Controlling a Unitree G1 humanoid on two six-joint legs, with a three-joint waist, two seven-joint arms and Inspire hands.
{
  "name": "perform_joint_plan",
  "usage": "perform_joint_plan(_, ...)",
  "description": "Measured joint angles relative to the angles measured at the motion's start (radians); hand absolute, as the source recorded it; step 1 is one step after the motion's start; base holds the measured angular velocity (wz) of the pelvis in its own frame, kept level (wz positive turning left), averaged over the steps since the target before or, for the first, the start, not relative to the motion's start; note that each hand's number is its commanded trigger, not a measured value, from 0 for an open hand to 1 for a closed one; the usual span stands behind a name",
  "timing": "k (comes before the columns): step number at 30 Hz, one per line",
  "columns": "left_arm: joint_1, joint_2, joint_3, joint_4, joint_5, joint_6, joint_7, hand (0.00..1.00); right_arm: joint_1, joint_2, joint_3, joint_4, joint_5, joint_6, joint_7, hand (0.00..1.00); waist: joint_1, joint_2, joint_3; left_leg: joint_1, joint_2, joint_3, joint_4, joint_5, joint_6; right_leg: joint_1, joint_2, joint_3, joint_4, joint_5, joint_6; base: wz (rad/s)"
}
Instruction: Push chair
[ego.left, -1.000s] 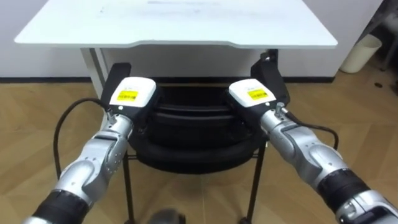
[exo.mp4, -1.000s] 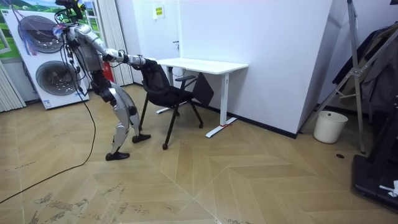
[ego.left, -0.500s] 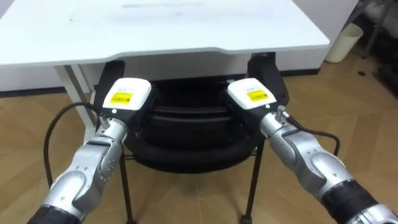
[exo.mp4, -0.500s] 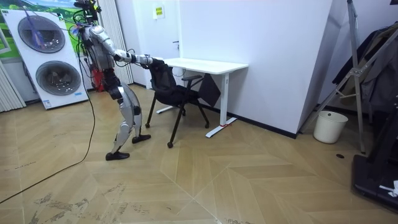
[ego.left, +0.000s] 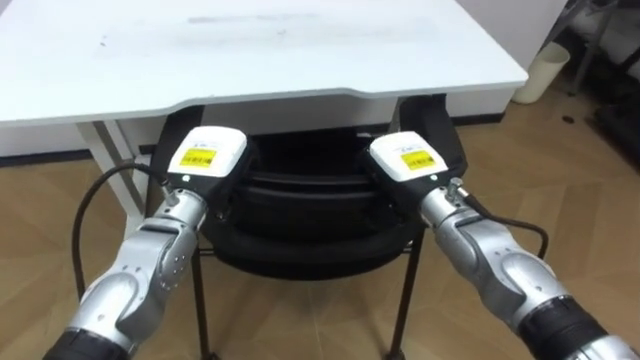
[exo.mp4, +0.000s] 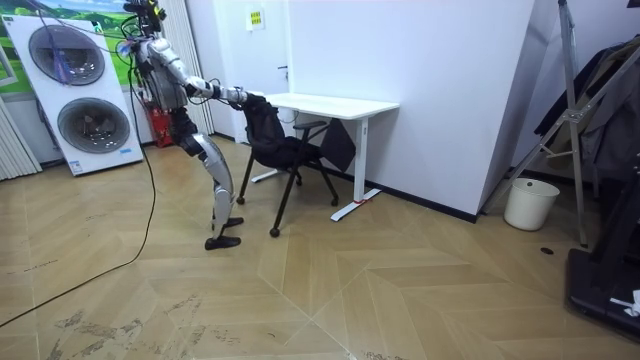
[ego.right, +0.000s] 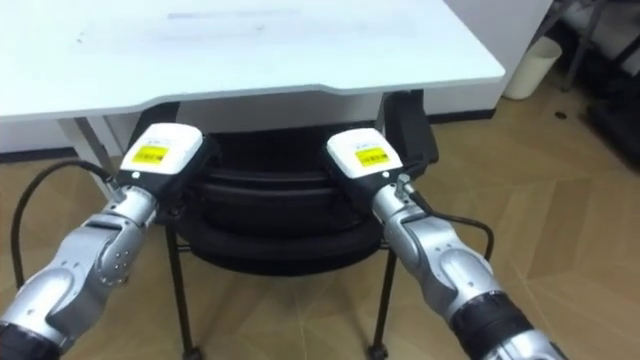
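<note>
Two-handed against the back of the chair (ego.left: 300, 215), left hand (ego.left: 207, 153) and right hand (ego.left: 407, 160); cannot tell whether clasping or pressing flat. Directly ahead of both, partly tucked beneath the desk (ego.left: 250, 50). Seemingly mostly in; left to do: nudge further, then release.

The chair (ego.left: 300, 215) sits partly under the table (ego.left: 250, 50) — left hand (ego.left: 205, 160) and right hand (ego.left: 405, 165) at either end of its backrest, stacked washing machines (exo.mp4: 75, 90) behind the robot.
</note>
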Motion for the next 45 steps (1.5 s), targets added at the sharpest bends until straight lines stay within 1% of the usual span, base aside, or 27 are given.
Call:
perform_joint_plan(1,-0.006,0.0,0.0,0.01,0.0,-0.009,0.011,1.0,0.0,0.0,0.0,-0.004,0.001,0.0,0.003,1.0,-0.007,-0.002,-0.0013,-0.005,0.001,-0.017,-0.003,0.007,-0.011,0.004,0.012,-0.006,-0.014,-0.002,-0.005,0.56)
perform_joint_plan(2,-0.009,0.002,0.001,0.012,0.0,-0.013,0.015,1.0,0.0,0.002,0.0,-0.006,0.001,0.0,0.003,1.0,-0.005,-0.002,-0.0013,-0.005,0.002,-0.024,-0.008,0.011,-0.017,0.005,0.017,-0.011,-0.022,0.001,-0.011,0.17)
perform_joint_plan(3,-0.012,0.002,0.0,0.016,0.0,-0.017,0.024,1.0,0.0,0.005,0.0,-0.006,0.001,0.003,0.002,1.0,0.001,0.001,-0.001,-0.004,0.003,-0.044,-0.021,0.02,-0.031,0.013,0.024,-0.029,-0.047,0.009,-0.021,0.0)
perform_joint_plan(4,-0.018,0.002,-0.003,0.025,0.0,-0.02,0.034,1.0,-0.002,0.008,0.0,-0.007,0.001,0.009,0.004,1.0,0.007,0.0,-0.0011,0.0,0.006,-0.053,-0.038,0.023,-0.035,0.02,0.033,-0.037,-0.071,0.017,-0.028,0.0)
perform_joint_plan(5,-0.023,0.002,-0.005,0.034,0.0,-0.022,0.04,1.0,-0.006,0.009,0.0,-0.006,0.001,0.011,0.006,1.0,0.01,0.0,-0.001,0.001,0.006,-0.056,-0.046,0.029,-0.041,0.021,0.039,-0.034,-0.081,0.022,-0.031,0.03)
perform_joint_plan(6,-0.036,0.001,-0.005,0.051,-0.001,-0.025,0.048,1.0,-0.019,0.01,0.0,-0.002,0.001,0.014,0.016,1.0,0.011,-0.002,0.0002,0.003,0.002,-0.064,-0.061,0.039,-0.049,0.021,0.04,-0.038,-0.089,0.025,-0.034,0.09)
perform_joint_plan(7,-0.052,-0.002,-0.008,0.069,-0.002,-0.026,0.055,1.0,-0.029,0.011,0.0,0.001,0.0,0.02,0.02,1.0,0.013,-0.005,0.0013,0.004,0.002,-0.069,-0.08,0.052,-0.046,0.02,0.041,-0.044,-0.099,0.028,-0.037,0.1)
perform_joint_plan(8,-0.059,-0.003,-0.008,0.072,-0.002,-0.026,0.058,1.0,-0.035,0.012,0.0,0.002,0.0,0.024,0.024,1.0,0.014,-0.009,0.004,0.006,0.002,-0.07,-0.089,0.058,-0.048,0.018,0.04,-0.043,-0.1,0.029,-0.039,0.09)
perform_joint_plan(9,-0.068,-0.002,-0.008,0.072,-0.002,-0.022,0.061,1.0,-0.052,0.013,0.004,0.006,0.0,0.033,0.031,1.0,0.016,-0.014,0.0074,0.004,0.001,-0.069,-0.103,0.065,-0.052,0.012,0.041,-0.045,-0.106,0.034,-0.043,0.0)
perform_joint_plan(10,-0.076,-0.002,-0.008,0.072,-0.002,-0.018,0.062,1.0,-0.067,0.014,0.009,0.008,0.0,0.043,0.04,1.0,0.018,-0.015,0.008,0.001,0.002,-0.074,-0.11,0.068,-0.057,0.013,0.044,-0.058,-0.119,0.043,-0.048,0.0)
perform_joint_plan(12,-0.087,-0.002,-0.003,0.074,-0.002,-0.013,0.063,1.0,-0.088,0.019,0.01,0.017,0.0,0.047,0.047,1.0,0.021,-0.023,0.0112,0.001,0.002,-0.082,-0.129,0.075,-0.064,0.016,0.048,-0.062,-0.129,0.046,-0.05,0.04)
perform_joint_plan(13,-0.093,-0.002,0.003,0.074,0.001,-0.012,0.064,1.0,-0.096,0.023,0.01,0.018,0.0,0.055,0.047,1.0,0.02,-0.028,0.0112,-0.001,0.001,-0.087,-0.142,0.081,-0.067,0.014,0.047,-0.072,-0.136,0.047,-0.051,0.11)
perform_joint_plan(14,-0.097,-0.002,0.004,0.074,0.002,-0.012,0.064,1.0,-0.102,0.023,0.01,0.018,-0.001,0.056,0.047,1.0,0.019,-0.029,0.0112,-0.005,0.002,-0.091,-0.143,0.081,-0.068,0.013,0.047,-0.08,-0.139,0.047,-0.055,0.16)
perform_joint_plan(16,-0.116,-0.003,0.001,0.083,0.003,-0.005,0.077,1.0,-0.12,0.024,0.01,0.019,0.0,0.07,0.049,1.0,0.017,-0.034,0.0109,-0.014,0.004,-0.1,-0.155,0.086,-0.074,0.011,0.048,-0.099,-0.15,0.047,-0.069,0.15)
perform_joint_plan(18,-0.122,-0.008,0.002,0.084,0.007,0.003,0.082,1.0,-0.13,0.026,0.01,0.021,-0.001,0.076,0.051,1.0,0.017,-0.039,0.0109,-0.014,0.005,-0.102,-0.163,0.09,-0.074,0.012,0.048,-0.105,-0.153,0.049,-0.084,0.1)
perform_joint_plan(19,-0.123,-0.011,0.002,0.084,0.01,0.007,0.085,1.0,-0.135,0.026,0.01,0.022,-0.001,0.077,0.051,1.0,0.018,-0.041,0.0098,-0.012,0.005,-0.103,-0.168,0.091,-0.076,0.013,0.048,-0.106,-0.156,0.047,-0.088,0.08)
perform_joint_plan(25,-0.138,-0.017,0.003,0.083,0.018,0.018,0.103,1.0,-0.157,0.023,0.011,0.022,-0.003,0.088,0.046,1.0,0.021,-0.048,0.0114,-0.013,0.006,-0.122,-0.18,0.083,-0.088,0.025,0.059,-0.121,-0.188,0.04,-0.096,0.06)
perform_joint_plan(29,-0.131,-0.014,0.003,0.083,0.018,0.032,0.105,1.0,-0.158,0.029,0.033,0.022,-0.002,0.09,0.042,1.0,0.02,-0.05,0.0122,0.005,0.005,-0.124,-0.183,0.083,-0.088,0.048,0.06,-0.125,-0.206,0.037,-0.096,0.03)
perform_joint_plan(30,-0.131,-0.014,0.003,0.085,0.018,0.033,0.106,1.0,-0.158,0.029,0.042,0.022,0.0,0.096,0.038,1.0,0.02,-0.051,0.0126,0.01,0.005,-0.124,-0.184,0.083,-0.088,0.052,0.06,-0.125,-0.209,0.036,-0.095,0.0)
perform_joint_plan(31,-0.131,-0.014,0.004,0.088,0.018,0.033,0.108,1.0,-0.158,0.03,0.047,0.023,0.001,0.103,0.036,1.0,0.021,-0.051,0.0125,0.013,0.006,-0.124,-0.186,0.083,-0.088,0.056,0.062,-0.125,-0.215,0.036,-0.095,0.0)
perform_joint_plan(36,-0.136,-0.015,0.006,0.087,0.018,0.04,0.107,1.0,-0.158,0.033,0.047,0.026,0.002,0.109,0.025,1.0,0.021,-0.049,0.0129,0.01,0.009,-0.124,-0.187,0.083,-0.089,0.055,0.065,-0.125,-0.221,0.037,-0.093,0.0)
perform_joint_plan(39,-0.137,-0.016,0.006,0.087,0.019,0.046,0.104,1.0,-0.158,0.032,0.047,0.026,0.002,0.109,0.023,1.0,0.019,-0.045,0.0125,0.011,0.009,-0.125,-0.199,0.081,-0.09,0.054,0.066,-0.126,-0.221,0.038,-0.092,0.0)
perform_joint_plan(41,-0.137,-0.017,0.008,0.087,0.019,0.046,0.102,1.0,-0.158,0.032,0.047,0.025,0.002,0.109,0.023,0.82,0.019,-0.041,0.0118,0.012,0.01,-0.127,-0.203,0.081,-0.091,0.056,0.069,-0.126,-0.227,0.04,-0.092,0.0)
perform_joint_plan(42,-0.137,-0.018,0.009,0.087,0.019,0.047,0.101,1.0,-0.158,0.032,0.047,0.024,0.001,0.109,0.024,0.51,0.019,-0.036,0.011,0.012,0.013,-0.128,-0.204,0.081,-0.091,0.061,0.074,-0.129,-0.237,0.045,-0.093,0.0)
perform_joint_plan(43,-0.137,-0.018,0.009,0.087,0.019,0.048,0.099,1.0,-0.158,0.032,0.047,0.022,0.001,0.109,0.025,0.17,0.018,-0.032,0.011,0.012,0.016,-0.127,-0.207,0.082,-0.092,0.063,0.076,-0.131,-0.243,0.049,-0.096,0.0)
perform_joint_plan(44,-0.136,-0.019,0.009,0.087,0.019,0.048,0.098,1.0,-0.158,0.032,0.047,0.021,0.001,0.109,0.025,0.0,0.017,-0.031,0.011,0.013,0.016,-0.127,-0.209,0.082,-0.093,0.064,0.076,-0.131,-0.244,0.049,-0.096,0.0)
perform_joint_plan(45,-0.134,-0.019,0.009,0.087,0.019,0.05,0.097,1.0,-0.158,0.032,0.047,0.021,0.002,0.109,0.026,0.0,0.016,-0.029,0.0106,0.017,0.017,-0.127,-0.213,0.083,-0.094,0.069,0.078,-0.133,-0.25,0.05,-0.097,0.04)
